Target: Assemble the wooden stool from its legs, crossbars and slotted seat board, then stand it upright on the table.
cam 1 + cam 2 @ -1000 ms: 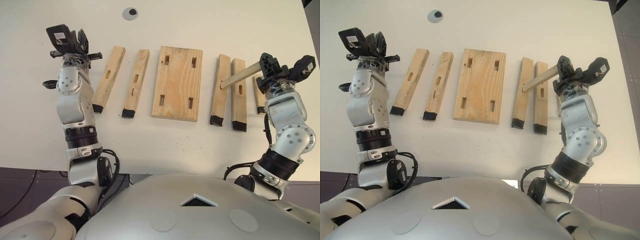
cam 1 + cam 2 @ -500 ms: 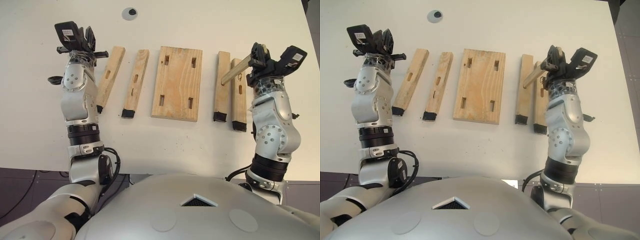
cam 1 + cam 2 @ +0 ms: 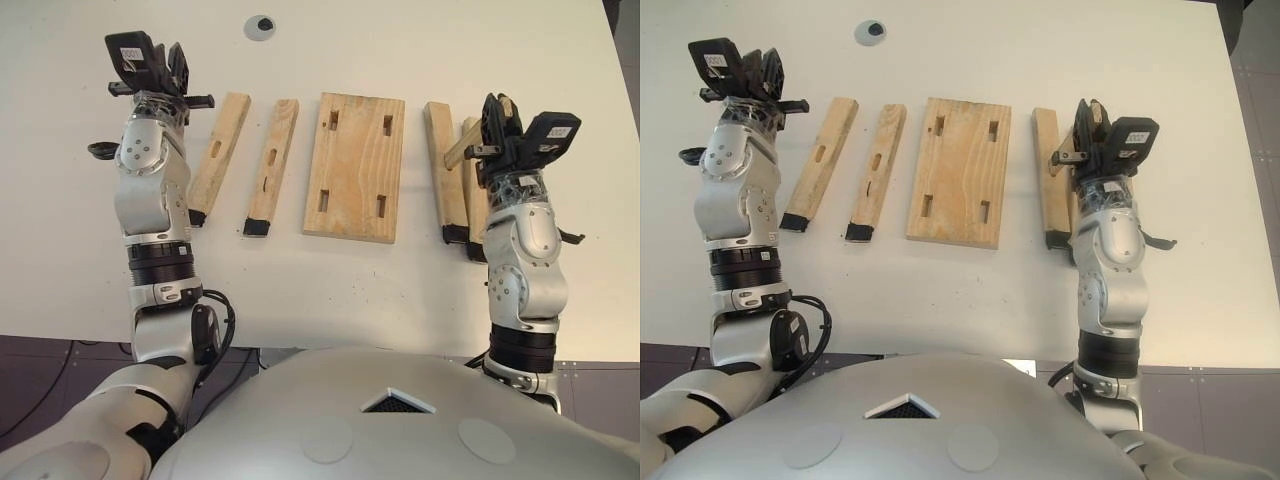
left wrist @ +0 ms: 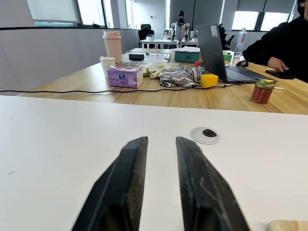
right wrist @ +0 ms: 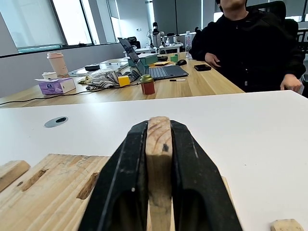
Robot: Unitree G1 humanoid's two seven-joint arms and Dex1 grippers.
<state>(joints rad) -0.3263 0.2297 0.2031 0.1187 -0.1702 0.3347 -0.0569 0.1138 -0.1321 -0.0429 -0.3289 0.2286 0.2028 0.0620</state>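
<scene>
The slotted seat board [image 3: 355, 165] lies flat mid-table. Two legs [image 3: 218, 158] [image 3: 272, 165] lie to its left, and two more [image 3: 443, 172] [image 3: 474, 195] to its right, the inner of these slanted. My right gripper [image 3: 497, 115] hovers over the right pair, shut on a thin crossbar [image 3: 462, 152] that points toward the seat board; the right wrist view has the bar [image 5: 159, 159] clamped between both fingers. My left gripper [image 3: 178, 60] is raised beyond the far end of the leftmost leg, fingers [image 4: 130, 163] a narrow gap apart with nothing between them.
A round cable grommet [image 3: 261, 24] sits in the white table [image 3: 330, 280] behind the parts. The end of a small wooden piece [image 5: 286, 225] shows beside the right legs. The table's near edge runs just beyond my elbows. A person sits at a desk behind.
My right arm swung inward with the crossbar, to above the right legs. The inner right leg's near end shifted outward. My left gripper drifted slightly toward the parts.
</scene>
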